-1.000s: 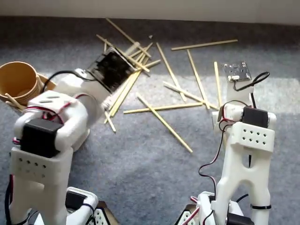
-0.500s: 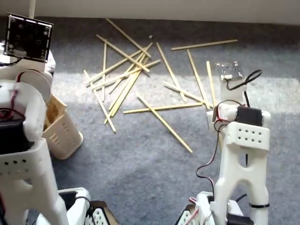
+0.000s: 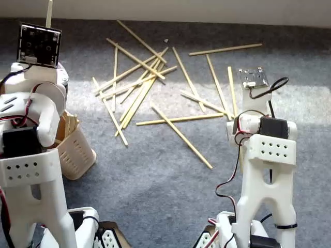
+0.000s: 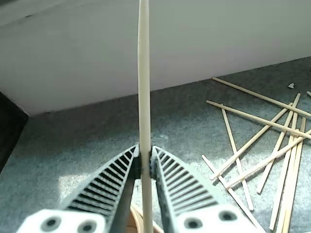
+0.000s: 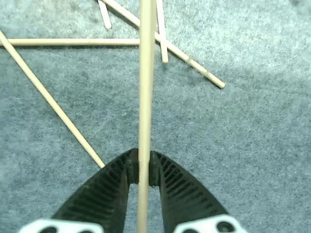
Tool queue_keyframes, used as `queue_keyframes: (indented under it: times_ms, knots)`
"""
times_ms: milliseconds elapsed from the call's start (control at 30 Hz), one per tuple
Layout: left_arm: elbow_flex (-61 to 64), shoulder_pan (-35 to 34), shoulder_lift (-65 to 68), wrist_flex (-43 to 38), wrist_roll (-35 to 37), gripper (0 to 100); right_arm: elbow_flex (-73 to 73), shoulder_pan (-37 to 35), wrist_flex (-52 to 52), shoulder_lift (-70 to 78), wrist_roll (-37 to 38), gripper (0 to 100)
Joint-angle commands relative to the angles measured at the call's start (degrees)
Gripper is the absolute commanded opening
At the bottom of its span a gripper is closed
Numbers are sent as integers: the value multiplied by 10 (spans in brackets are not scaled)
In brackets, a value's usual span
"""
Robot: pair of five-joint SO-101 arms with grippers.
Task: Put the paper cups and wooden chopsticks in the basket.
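Between the tips of your left pincer [image 4: 145, 151] stands an upright chopstick [image 4: 144, 73], pinched tight with both ribbed jaws pressed against it. Its long end rises past the jaws and in front of the pale wall [image 4: 218, 34]. From the high view you can see the same stick's tip [image 3: 49, 13] poking up above the left arm's wrist board, with that arm raised at the left side of the worktop [image 3: 155, 196].

Your right pincer [image 5: 143, 156] is also pinching a stick: the second chopstick [image 5: 146, 73] runs straight out from between its closed jaws, above the grey surface. In that wrist view it passes in front of several sticks lying flat beyond it. In the high view it shows as a pale stick [image 3: 231, 93] just beside the right arm's wrist, pointing away from the arm's base.

Just under the left arm you have the basket [image 3: 77, 155], a pale slotted tub standing on the worktop. It is partly hidden by the arm's shoulder, with a few stick ends showing at its rim. I cannot tell from these views whether any paper cup sits inside.

Most of the loose chopsticks [image 3: 139, 77] lie scattered between the two arms, towards the far wall. They cross and overlap in a rough heap, with a few single ones [image 3: 181, 135] trailing out nearer the right arm. They are apart from the basket. A bright band of sunlight falls across the grey, carpet-like worktop beneath them.
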Motion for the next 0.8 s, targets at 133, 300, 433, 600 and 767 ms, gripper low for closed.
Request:
queue_keyframes:
  times_ms: [133, 300, 433, 600, 767]
  knots:
    - [54, -5, -11, -38, 40, 141, -157, -55, 17, -25, -74, 6]
    - [26, -1, -12, 7, 39, 227, -247, -95, 15, -25, -113, 6]
    - [-49, -3, -12, 51, 39, 227, -313, -144, 3, -25, -134, 6]
    - [-161, -3, -12, 112, 40, 227, -383, -190, -59, -25, -137, 6]
    - [-260, -6, -12, 158, 40, 227, -404, -244, -129, -25, -197, 6]
